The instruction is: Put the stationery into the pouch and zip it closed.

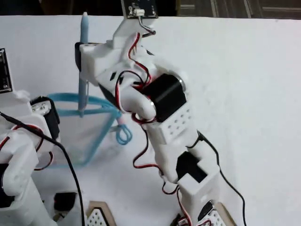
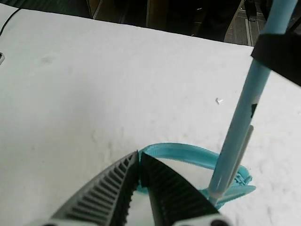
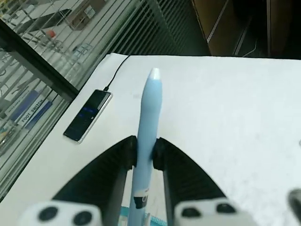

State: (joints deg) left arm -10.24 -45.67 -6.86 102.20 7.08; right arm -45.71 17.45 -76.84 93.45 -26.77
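Right gripper (image 3: 145,141): clamped on slim light-blue plastic pen (image 3: 149,108), held upright.
Left gripper (image 2: 139,154): closed on turquoise-zippered clear pouch (image 2: 183,151) rim.

This is looking like an office or lab: past the right gripper's fingers (image 3: 188,174) a cabled phone (image 3: 88,115) is lying on a white-covered table (image 3: 235,103), with slatted blinds (image 3: 155,23) and glass panes (image 3: 28,70) beyond.

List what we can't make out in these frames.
Tip of the pen: left wrist view, at the pouch zipper edge; inside or outside, unclear.
Part of the pouch: high view, under the left arm.
Lower end of the pen: right wrist view, cut off by the picture edge at the right claw.
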